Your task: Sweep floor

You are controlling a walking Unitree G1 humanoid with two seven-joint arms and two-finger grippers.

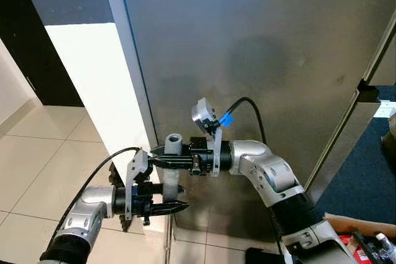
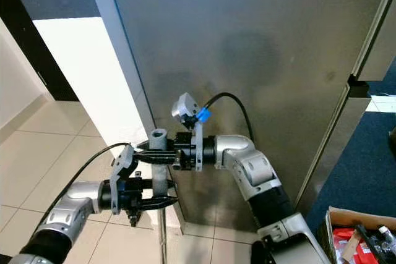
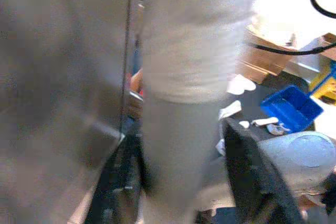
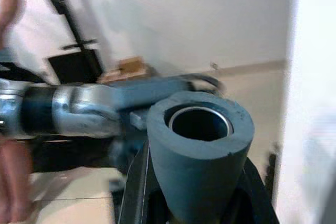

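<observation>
A broom handle [image 1: 172,143], a grey foam-padded tube with an open hollow top, stands upright in front of me. My right gripper [image 1: 166,160] is shut on it just below its top end. My left gripper [image 1: 171,206] is open around the same handle [image 2: 161,183] lower down. In the right wrist view the foam end [image 4: 199,150] sits between the black fingers [image 4: 135,182]. The left wrist view has the padded shaft [image 3: 184,103] close up between dark fingers [image 3: 247,182]. The broom's head is hidden below the frame.
A tall grey metal panel [image 1: 260,60] rises right behind the handle. Beige tile floor [image 1: 37,171] lies to the left, with a white wall [image 1: 93,78] and a dark doorway [image 1: 25,35]. Blue carpet [image 1: 365,171] and a cardboard box [image 1: 352,230] are at the right.
</observation>
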